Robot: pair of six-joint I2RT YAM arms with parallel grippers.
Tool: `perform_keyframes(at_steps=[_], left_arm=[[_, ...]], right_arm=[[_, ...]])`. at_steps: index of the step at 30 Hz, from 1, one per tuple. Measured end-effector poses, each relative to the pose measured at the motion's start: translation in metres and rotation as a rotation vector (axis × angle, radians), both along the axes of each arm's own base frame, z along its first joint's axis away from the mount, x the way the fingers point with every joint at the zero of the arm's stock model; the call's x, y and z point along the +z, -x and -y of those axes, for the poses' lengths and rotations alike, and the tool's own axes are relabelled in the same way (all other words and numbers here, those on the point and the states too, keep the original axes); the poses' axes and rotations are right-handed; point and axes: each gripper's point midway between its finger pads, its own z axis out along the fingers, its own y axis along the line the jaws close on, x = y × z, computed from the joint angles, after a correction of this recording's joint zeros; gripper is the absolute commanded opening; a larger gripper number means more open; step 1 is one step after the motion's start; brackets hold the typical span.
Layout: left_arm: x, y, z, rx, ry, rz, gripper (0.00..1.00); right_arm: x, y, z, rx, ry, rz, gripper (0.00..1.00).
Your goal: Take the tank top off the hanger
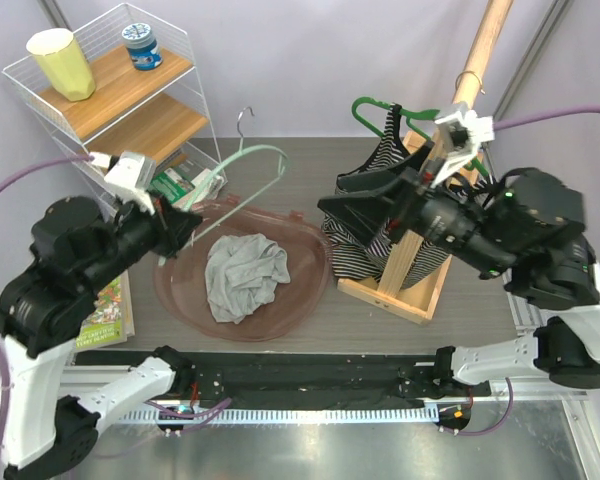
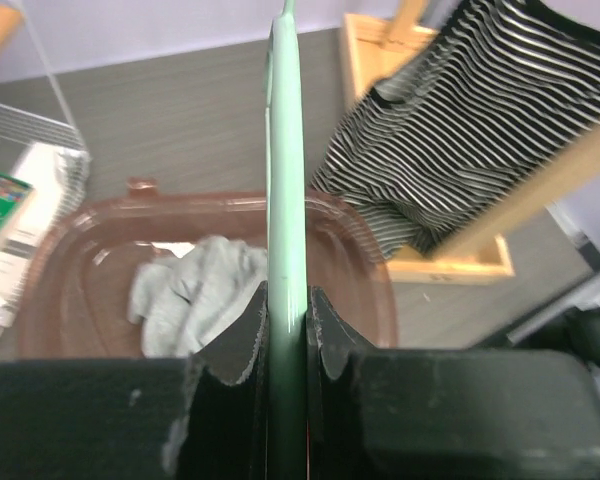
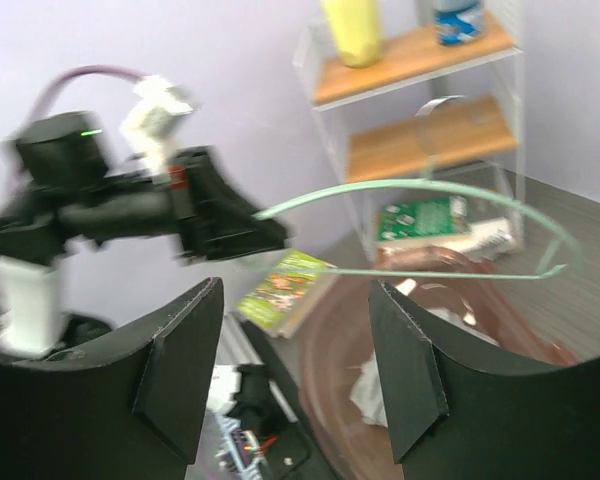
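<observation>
**Mint-green hanger (image 2: 285, 150) clamped bare, grey garment off it in the tray**

Black fingers of the left gripper (image 2: 287, 310) are pressed tight on the lower end of the pale mint-green thin hanger. It runs up and away from the jaws with nothing on it, its hook pointing toward the far side of the dark grey wood-grain table (image 1: 310, 165). The right gripper (image 3: 295, 290) is spread wide with nothing between its fingers. It faces left toward the mint-green hanger and the left arm. From above it sits in front of the striped cloth, and contact cannot be judged.

Beneath and just beyond the left gripper lies a translucent reddish-brown shallow plastic tray (image 1: 305, 270). A crumpled light grey knit garment (image 1: 242, 275) sits in a heap near its middle, apart from the mint-green hanger. A green printed booklet (image 1: 105, 310) lies beside the tray's left edge.

Right of the tray stands a light wooden stand with a box base and upright pole (image 1: 405, 295). A black-and-white striped tank top (image 1: 352, 252) hangs there on a dark green hanger (image 1: 365, 108), its hem just beside the tray's right rim.

At the far left is a white wire shelf with wooden boards (image 1: 110, 85). Its top board holds a pale yellow faceted cup (image 1: 60, 62) and a small blue-lidded jar (image 1: 142, 45).
</observation>
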Motion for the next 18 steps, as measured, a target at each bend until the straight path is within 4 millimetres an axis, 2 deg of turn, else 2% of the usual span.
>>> perform_keyframes(at_steps=[3,6,11,14,18], left_arm=[[0.009,-0.036,0.007,0.052,-0.047,0.015,0.0],[0.025,-0.079,0.022,0.081,-0.076,0.052,0.0],[0.038,-0.152,0.057,0.066,-0.101,0.081,0.0],[0.048,-0.193,0.07,0.025,-0.069,0.106,0.0],[0.059,-0.25,0.072,-0.052,0.018,0.168,0.0]], right_arm=[[0.019,0.021,0.012,0.096,-0.059,0.025,0.65],[0.031,0.037,0.03,0.151,-0.103,0.042,0.65],[0.048,0.056,0.069,0.19,-0.187,0.064,0.65],[0.057,0.065,0.097,0.194,-0.24,0.076,0.65],[0.066,0.075,0.129,0.198,-0.298,0.094,0.65]])
